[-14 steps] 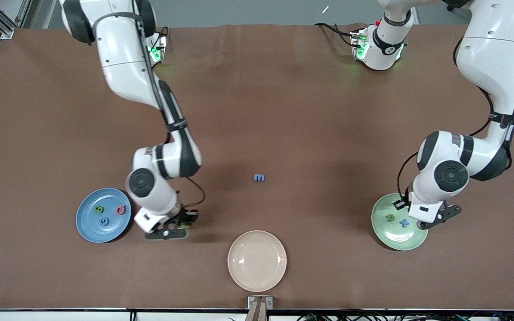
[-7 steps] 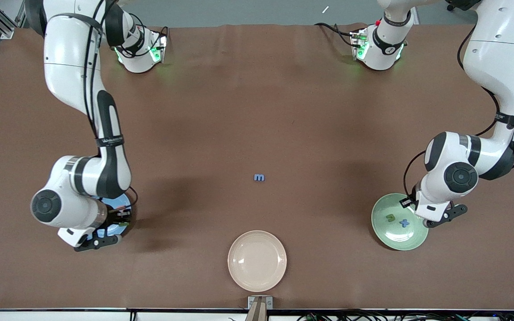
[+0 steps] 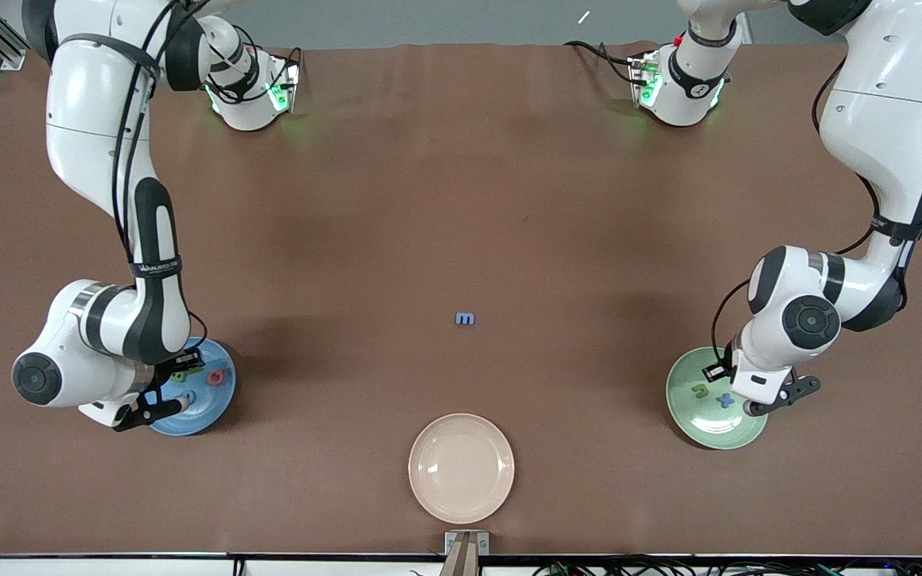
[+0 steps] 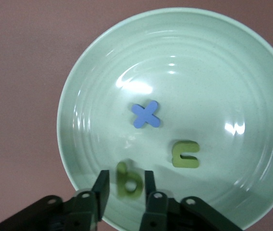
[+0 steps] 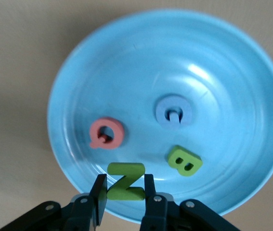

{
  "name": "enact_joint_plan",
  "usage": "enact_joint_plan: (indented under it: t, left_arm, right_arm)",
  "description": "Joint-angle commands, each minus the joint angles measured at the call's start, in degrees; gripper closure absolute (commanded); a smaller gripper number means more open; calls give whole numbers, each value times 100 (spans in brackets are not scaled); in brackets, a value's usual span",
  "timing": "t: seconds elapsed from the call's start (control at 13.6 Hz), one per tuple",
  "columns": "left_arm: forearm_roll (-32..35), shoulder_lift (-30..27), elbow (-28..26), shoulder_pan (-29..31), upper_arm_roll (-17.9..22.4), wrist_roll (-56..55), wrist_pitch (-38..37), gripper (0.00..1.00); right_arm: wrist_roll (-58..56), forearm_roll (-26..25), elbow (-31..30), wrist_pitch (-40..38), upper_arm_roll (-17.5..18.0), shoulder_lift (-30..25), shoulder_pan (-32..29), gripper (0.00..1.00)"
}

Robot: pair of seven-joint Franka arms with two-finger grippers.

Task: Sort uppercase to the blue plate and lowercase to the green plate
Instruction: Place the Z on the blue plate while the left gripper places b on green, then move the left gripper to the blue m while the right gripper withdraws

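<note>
- We see the right gripper (image 5: 125, 188) over the blue plate (image 5: 223, 72), low in the front view at the right arm's end of the table (image 3: 461, 200).
- Its fingers are clenched on a green N (image 5: 125, 183). The letter fills the gap between them and is held above the plate's rim area, at the lower edge of the right wrist view.
- Three capitals already lie in the blue plate: a pinkish-red G (image 5: 106, 133), a blue G (image 5: 174, 110) and a green B (image 5: 184, 160). They sit apart from one another, and the pinkish-red G is the one closest to the held N.
- The left gripper (image 4: 125, 192) is over the green plate (image 4: 199, 57), low in the front view at the left arm's end of the table.
- Its fingers stand parted, a little wider than the green q (image 4: 128, 180) between them, with a gap showing on one side of the letter, so the grip looks released. We cannot tell whether the q touches the plate.
- A blue x (image 4: 146, 115) lies near the middle of the green plate and a green u (image 4: 185, 154) lies beside it, neither touching the other.
- A blue m (image 3: 466, 318) lies alone on the bare table at the middle of the front view, well apart from both plates.
- A cream plate (image 3: 461, 468) sits at the bottom centre of the front view, nearer to the camera than the m.
</note>
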Motion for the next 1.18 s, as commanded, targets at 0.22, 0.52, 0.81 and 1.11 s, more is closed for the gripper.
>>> enact_joint_plan:
  t: [0.22,0.52,0.81,1.11]
  left_arm:
    - [48,-67,73,-24,-70,143,-109,0]
    - [48,-261,29,-6,-921,83,-566,4]
    - [91,-208,116,-521,-1512,-199,-558,7]
    - [135,72,520,-1586,-1486,-410,-514,10]
  right_arm:
    - [-95,-49,-63,118,48,-63,-51,42]
    - [-86,-31,155,285,39,-133,-16,15]
    - [-59,-31,438,232,-75,-335,2,1]
    - [-51,-49,359,-73,-14,-1098,-33,0]
